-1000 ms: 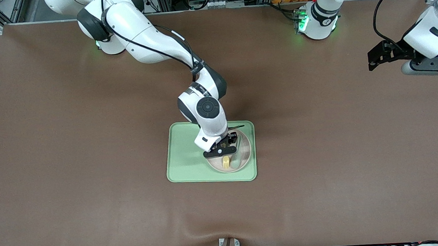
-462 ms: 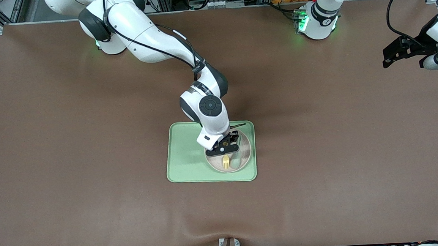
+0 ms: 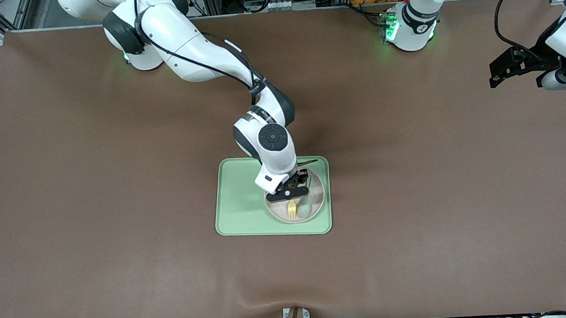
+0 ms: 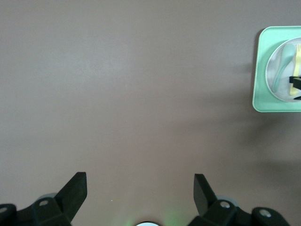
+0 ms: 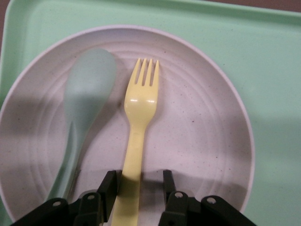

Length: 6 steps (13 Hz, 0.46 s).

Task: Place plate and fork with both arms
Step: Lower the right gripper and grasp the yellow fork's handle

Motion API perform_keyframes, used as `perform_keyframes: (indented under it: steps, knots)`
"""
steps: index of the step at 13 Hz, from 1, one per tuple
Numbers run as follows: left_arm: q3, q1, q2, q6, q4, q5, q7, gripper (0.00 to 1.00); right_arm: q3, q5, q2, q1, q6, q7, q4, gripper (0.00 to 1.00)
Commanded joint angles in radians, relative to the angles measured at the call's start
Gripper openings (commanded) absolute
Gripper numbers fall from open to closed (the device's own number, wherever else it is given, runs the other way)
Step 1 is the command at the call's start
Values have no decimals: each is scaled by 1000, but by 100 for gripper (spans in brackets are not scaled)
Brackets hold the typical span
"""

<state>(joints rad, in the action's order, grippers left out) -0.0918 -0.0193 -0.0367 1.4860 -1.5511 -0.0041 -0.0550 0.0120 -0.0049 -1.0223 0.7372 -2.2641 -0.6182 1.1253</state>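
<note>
The off-white plate lies on the light-green tray. The pale-yellow fork lies in the plate beside a grey-green spoon. My right gripper is low over the plate. In the right wrist view its open jaws straddle the handle of the fork; one finger touches the handle and the other stands apart from it. The plate fills most of that view. My left gripper is open and empty, up over the left arm's end of the table.
The spoon lies close alongside the fork, bowl by the tines. The tray has bare room on its half toward the right arm's end. The left wrist view shows the tray far off over brown mat.
My left arm has swung outward toward its end of the table, then eased back a little. My right gripper has shifted slightly over the plate along the fork's handle.
</note>
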Motion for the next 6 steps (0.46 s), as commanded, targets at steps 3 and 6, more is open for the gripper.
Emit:
perform_keyframes:
  steps: [3, 6]
  knots:
    - [-22, 2, -15, -9, -7, -25, -31, 100, 14, -35, -25, 16, 3, -8, -44, 21]
    - [-20, 4, -12, -7, -6, -8, -29, 100, 13, -32, -19, 11, 12, -18, -53, 18]
